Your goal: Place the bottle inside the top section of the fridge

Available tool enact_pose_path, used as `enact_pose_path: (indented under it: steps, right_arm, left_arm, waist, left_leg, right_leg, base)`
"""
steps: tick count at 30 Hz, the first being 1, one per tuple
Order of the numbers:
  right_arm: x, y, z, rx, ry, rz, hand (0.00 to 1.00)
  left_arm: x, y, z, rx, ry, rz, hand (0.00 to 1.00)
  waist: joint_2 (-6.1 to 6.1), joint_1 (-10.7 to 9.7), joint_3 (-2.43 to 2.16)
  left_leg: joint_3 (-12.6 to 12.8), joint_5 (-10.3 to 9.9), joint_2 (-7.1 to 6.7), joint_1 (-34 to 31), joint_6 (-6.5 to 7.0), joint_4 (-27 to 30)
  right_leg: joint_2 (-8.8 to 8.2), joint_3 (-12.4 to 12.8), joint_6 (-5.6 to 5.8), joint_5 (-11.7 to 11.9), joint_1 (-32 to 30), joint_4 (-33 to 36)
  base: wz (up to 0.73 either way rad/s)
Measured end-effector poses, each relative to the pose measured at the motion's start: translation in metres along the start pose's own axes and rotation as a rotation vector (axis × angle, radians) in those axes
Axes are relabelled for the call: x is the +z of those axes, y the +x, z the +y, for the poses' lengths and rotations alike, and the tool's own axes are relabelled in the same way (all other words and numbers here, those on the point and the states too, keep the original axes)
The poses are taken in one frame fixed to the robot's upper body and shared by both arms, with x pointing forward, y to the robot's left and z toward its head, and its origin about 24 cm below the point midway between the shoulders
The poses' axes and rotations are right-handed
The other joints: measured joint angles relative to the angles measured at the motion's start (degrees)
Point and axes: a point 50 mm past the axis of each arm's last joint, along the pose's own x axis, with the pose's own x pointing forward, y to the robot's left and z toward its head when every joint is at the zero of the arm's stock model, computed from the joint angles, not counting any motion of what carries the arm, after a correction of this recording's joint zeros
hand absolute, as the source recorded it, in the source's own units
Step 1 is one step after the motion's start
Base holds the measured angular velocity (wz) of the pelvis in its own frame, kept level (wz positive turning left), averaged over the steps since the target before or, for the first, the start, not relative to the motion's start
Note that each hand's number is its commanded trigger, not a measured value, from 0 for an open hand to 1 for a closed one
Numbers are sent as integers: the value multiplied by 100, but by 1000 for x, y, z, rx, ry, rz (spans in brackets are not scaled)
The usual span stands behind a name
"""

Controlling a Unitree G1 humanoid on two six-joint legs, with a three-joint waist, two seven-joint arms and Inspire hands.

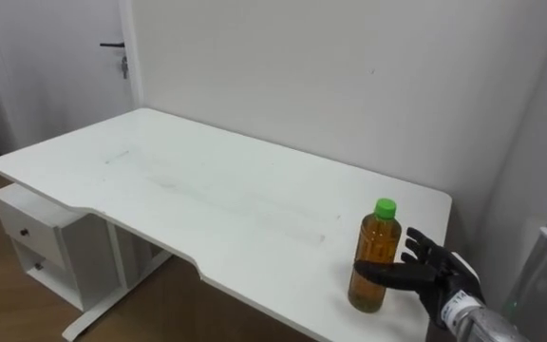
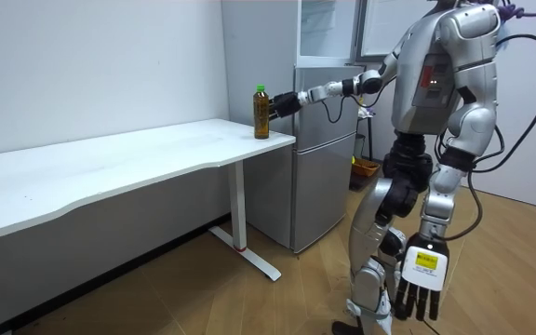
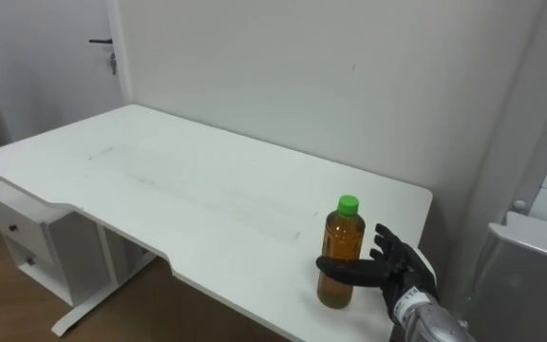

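Our clear plastic bottle of amber drink with a green cap [image 1: 375,255] stands upright near the white table's [image 1: 207,190] right front corner. Our right hand [image 1: 437,274] brackets it, fingers spread and thumb across its front, nothing clamped. Nearly full, it is probably weighty, smooth and slightly squeezable, so we'd grip mid-body. Our left hand [image 2: 422,288] hangs straight-fingered, well off the table.

Walls: a plain white wall [image 1: 349,85] runs behind the worktop, across the upper half of the left eye view.
Door: a white door [image 1: 55,66] at upper left, with a dark handle [image 1: 112,45] near its right edge.
Worktop: a long white worktop [image 1: 207,190] along the wall, its front edge curved; a white leg [image 2: 240,209] holds it up at the room view's centre.
Drawers: a white drawer unit [image 1: 41,237] under the worktop, lower left.
Floor: brown wood floor [image 2: 203,298] across the room view's bottom.
Fridge: a grey fridge [image 2: 319,140] just beside the worktop's end.
Light: even and soft.
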Motion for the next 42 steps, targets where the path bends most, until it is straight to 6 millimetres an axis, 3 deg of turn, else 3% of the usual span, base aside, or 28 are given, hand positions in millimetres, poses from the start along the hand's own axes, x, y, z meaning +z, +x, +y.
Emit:
enact_pose_path:
  steps: [8,17,28,42]
  right_arm:
    - [0,0,-2,-22,-7,-1,0]
    - [-6,1,-14,-59,-53,34,0]
    - [6,5,-12,-41,-54,13,0]
    - [19,13,-15,-90,-55,5,0]
  left_arm:
    - [6,-1,3,19,-4,-33,0]
    - [9,0,3,11,-25,-47,0]
    - [12,2,6,9,-59,-47,0]
    - [20,2,9,28,-74,-90,0]
  waist:
    - [-97,20,57]
    - [-107,143,59]
    - [-166,309,65]
    - [-254,496,143]
  left_leg:
    - [-62,5,-31,-43,7,-3]
    - [-134,6,-37,-132,5,-14]
    - [-194,51,-43,-326,-6,31]
    - [-233,67,-50,-492,-8,32]
  right_leg:
    - [-22,-77,17,-10,-32,7]
    - [-17,-75,17,-10,-101,38]
    - [-15,-93,16,-10,-271,116]
    - [-12,-115,12,-7,-444,127]
  base:
    - [5]
    - [1]
    - [3]
    - [1]
